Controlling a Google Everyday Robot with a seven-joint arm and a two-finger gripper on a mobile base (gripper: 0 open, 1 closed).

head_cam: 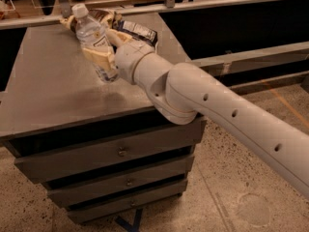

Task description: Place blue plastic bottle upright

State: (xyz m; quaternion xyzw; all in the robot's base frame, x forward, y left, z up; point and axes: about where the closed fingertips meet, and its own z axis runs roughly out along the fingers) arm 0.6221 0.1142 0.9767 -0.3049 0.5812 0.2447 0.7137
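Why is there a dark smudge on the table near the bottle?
In the camera view, that smudge is a soft shadow on the table, likely cast by the tilted blue plastic bottle and the end effector gripping it near the table's back edge; the light seems to come from above. In the same view, the drawer gaps sit in deep shade.

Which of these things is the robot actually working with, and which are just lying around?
Part of the job:
- bottle, tilted, white cap pointing up and to the left
- gripper, over the back of the cabinet top, fingers closed around the bottle

Just lying about:
- blue bag, at the back of the top, behind the arm
- cabinet itself, with its drawers shut
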